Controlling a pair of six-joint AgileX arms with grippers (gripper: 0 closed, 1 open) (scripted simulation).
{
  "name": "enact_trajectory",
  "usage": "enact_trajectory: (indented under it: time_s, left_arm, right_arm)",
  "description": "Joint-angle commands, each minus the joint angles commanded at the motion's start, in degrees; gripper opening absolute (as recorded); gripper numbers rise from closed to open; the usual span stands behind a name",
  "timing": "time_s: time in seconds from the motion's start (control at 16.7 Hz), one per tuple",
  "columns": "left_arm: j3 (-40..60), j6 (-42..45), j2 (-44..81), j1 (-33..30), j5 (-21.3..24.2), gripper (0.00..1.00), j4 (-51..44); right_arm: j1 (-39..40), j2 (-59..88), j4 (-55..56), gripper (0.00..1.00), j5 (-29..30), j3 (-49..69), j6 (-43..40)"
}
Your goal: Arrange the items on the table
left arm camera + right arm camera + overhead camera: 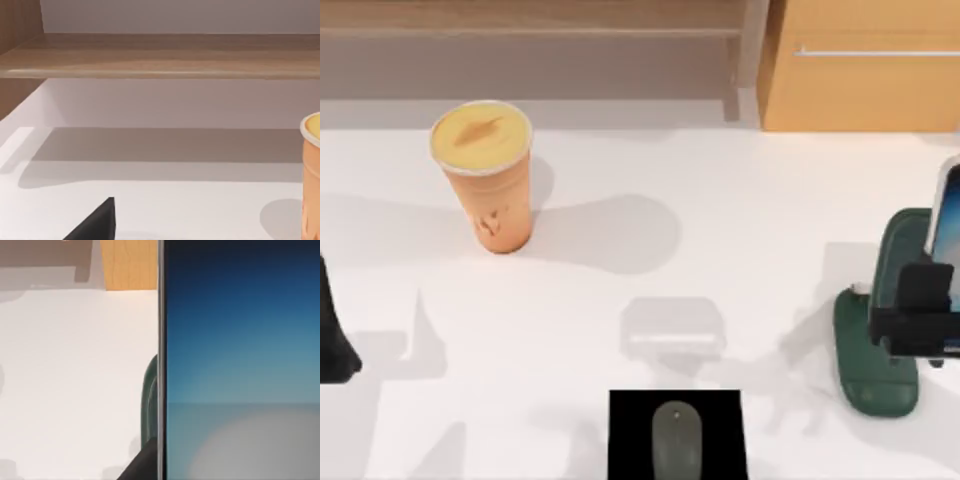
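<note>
Your right tool (920,310) is at the right edge of the surface (740,220), just over the green phone stand (880,350). It looks closed on the phone (948,230), which stands upright right at the stand. In the right wrist view the phone's blue screen (240,360) is very close, with the stand's green edge (149,400) beside it. You cannot tell if the phone sits in the stand yet.

Your left tool (335,340) waits at the left edge of the surface. You cannot tell if it is wide or narrow.

The mouse (677,440) already lies on the black pad (630,440) at the front middle, so that part looks done. The orange cup (488,175) stands upright at the back left, well apart from the rest. It may need a place of its own.

The cup has a small dark mark on its side, too small to read. No other writing can be read.
</note>
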Motion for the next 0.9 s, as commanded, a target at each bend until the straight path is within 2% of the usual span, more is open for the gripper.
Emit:
enact_trajectory:
  time_s: [0.54, 0.9]
  left_arm:
    - [0.0, 0.0, 0.0, 0.0, 0.0, 1.0, 0.0]
    - [0.0, 0.0, 0.0, 0.0, 0.0, 1.0, 0.0]
  right_arm:
    - [1.33, -0.89, 1.65, 0.0, 0.64, -2.26, 0.85]
    - [0.24, -0.96, 10.12, 0.0, -1.82, 8.37, -1.19]
